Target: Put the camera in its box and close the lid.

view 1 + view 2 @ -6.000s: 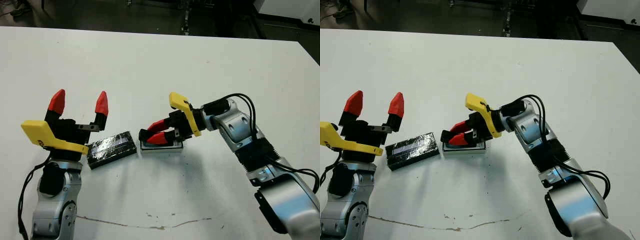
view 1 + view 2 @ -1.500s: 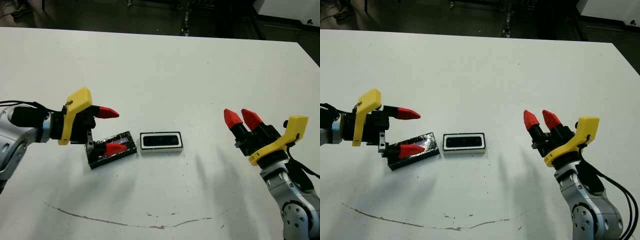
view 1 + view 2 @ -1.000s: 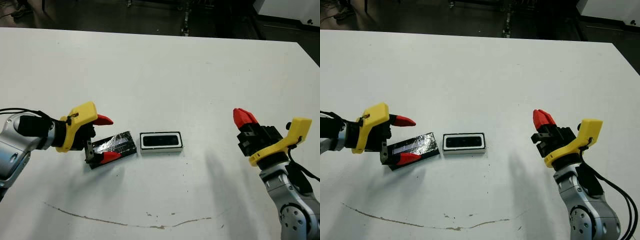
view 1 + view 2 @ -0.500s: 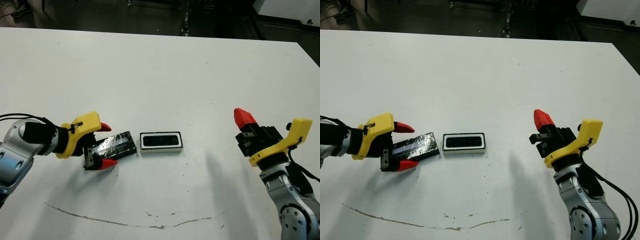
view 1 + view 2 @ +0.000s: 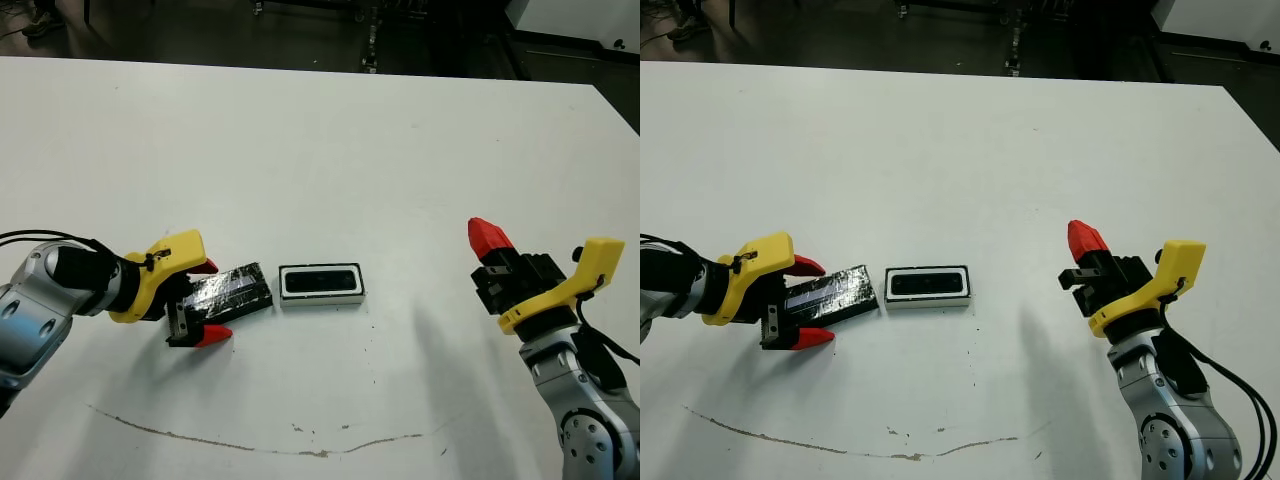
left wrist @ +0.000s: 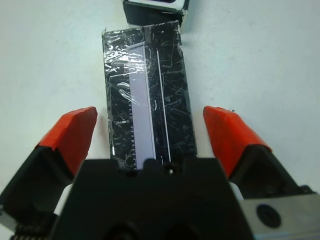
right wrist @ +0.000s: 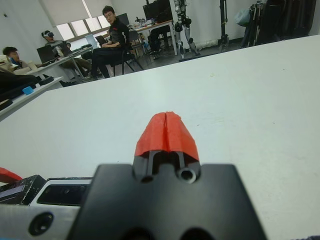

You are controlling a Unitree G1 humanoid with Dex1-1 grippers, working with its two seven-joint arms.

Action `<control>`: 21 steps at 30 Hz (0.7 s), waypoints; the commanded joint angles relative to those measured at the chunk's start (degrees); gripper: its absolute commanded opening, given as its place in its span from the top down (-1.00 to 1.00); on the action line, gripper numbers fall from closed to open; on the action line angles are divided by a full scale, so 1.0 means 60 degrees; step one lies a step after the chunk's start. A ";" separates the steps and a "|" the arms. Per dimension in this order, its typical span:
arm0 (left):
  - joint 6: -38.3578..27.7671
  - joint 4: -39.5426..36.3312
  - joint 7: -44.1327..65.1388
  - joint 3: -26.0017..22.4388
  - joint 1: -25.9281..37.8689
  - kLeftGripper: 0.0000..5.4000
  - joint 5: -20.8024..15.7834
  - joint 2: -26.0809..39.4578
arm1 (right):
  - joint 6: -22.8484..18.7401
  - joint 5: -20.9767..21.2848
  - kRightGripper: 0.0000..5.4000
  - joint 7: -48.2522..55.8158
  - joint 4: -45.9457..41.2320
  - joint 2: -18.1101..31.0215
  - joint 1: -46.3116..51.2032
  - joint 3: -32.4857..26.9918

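Note:
The white box (image 5: 322,299) lies at the table's middle with the black camera (image 5: 322,281) in its recess. Just left of it lies the glossy black lid (image 5: 238,289), flat on the table at a slight angle. My left gripper (image 5: 214,300) is open and low at the lid's left end, one red finger on each long side. The left wrist view shows the lid (image 6: 147,95) running out between the fingertips (image 6: 75,131), which stand apart from its edges. My right gripper (image 5: 484,234) is shut and empty, far right of the box.
A thin brown crack line (image 5: 250,445) runs across the table's front. In the right wrist view, people sit at desks (image 7: 112,37) beyond the table's far edge. Bare table lies between the box and my right gripper.
My right gripper left the box, drew back to the right and shut. My left arm swung down onto the lid's left end and has sunk a little lower in the last half second.

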State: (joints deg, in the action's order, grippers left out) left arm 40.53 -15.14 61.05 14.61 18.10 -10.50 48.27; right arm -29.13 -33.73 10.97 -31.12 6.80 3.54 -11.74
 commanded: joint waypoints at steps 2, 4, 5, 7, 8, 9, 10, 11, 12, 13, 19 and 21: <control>0.0168 0.0158 -0.0400 -0.0071 -0.0356 -0.67 0.0058 -0.0032 | 0.0083 -0.0007 1.00 -0.0036 -0.0034 0.0104 0.0122 -0.0021; 0.0022 0.0185 -0.0461 -0.0146 -0.0444 -0.57 0.0022 -0.0074 | 0.0119 0.0018 1.00 -0.0009 -0.0029 0.0111 0.0126 -0.0006; -0.0047 0.0155 -0.0490 -0.0150 -0.0474 -0.51 0.0044 -0.0062 | 0.0136 0.0021 1.00 0.0007 -0.0016 0.0110 0.0126 -0.0004; -0.0108 0.0109 -0.0521 -0.0159 -0.0509 -0.42 0.0053 -0.0050 | 0.0126 0.0004 1.00 0.0006 0.0008 0.0106 0.0122 -0.0010; -0.0003 0.0102 -0.0526 -0.0184 -0.0507 -0.35 -0.0009 -0.0069 | 0.0111 0.0001 1.00 -0.0012 0.0010 0.0108 0.0121 -0.0009; -0.0022 0.0116 -0.0510 -0.0202 -0.0517 -0.30 -0.0046 -0.0080 | 0.0099 -0.0008 1.00 -0.0018 0.0014 0.0111 0.0118 -0.0011; -0.0077 0.0143 -0.0490 -0.0214 -0.0526 -0.25 -0.0074 -0.0084 | 0.0099 -0.0018 1.00 -0.0009 0.0024 0.0117 0.0113 -0.0012; -0.0160 0.0181 -0.0468 -0.0216 -0.0534 -0.22 -0.0085 -0.0087 | 0.0090 -0.0029 1.00 -0.0012 0.0021 0.0116 0.0111 -0.0014; -0.0216 0.0202 -0.0445 -0.0207 -0.0529 -0.18 -0.0087 -0.0080 | 0.0069 -0.0036 1.00 -0.0038 -0.0001 0.0109 0.0114 -0.0014; -0.0219 0.0209 -0.0429 -0.0198 -0.0516 -0.18 -0.0092 -0.0071 | 0.0066 -0.0030 1.00 -0.0053 -0.0017 0.0107 0.0118 -0.0010; -0.0424 0.0425 -0.0269 -0.0368 -0.0413 -0.18 -0.0305 -0.0074 | 0.0089 0.0009 1.00 -0.0070 -0.0019 0.0104 0.0124 0.0011; -0.0330 0.0467 -0.0276 -0.0583 -0.0359 -0.18 -0.0515 -0.0106 | 0.0097 0.0030 1.00 -0.0065 -0.0018 0.0112 0.0123 0.0024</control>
State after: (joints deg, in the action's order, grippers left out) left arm 37.90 -13.15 59.26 11.97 16.22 -13.14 47.58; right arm -28.82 -33.72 10.89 -31.10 6.79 3.58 -11.65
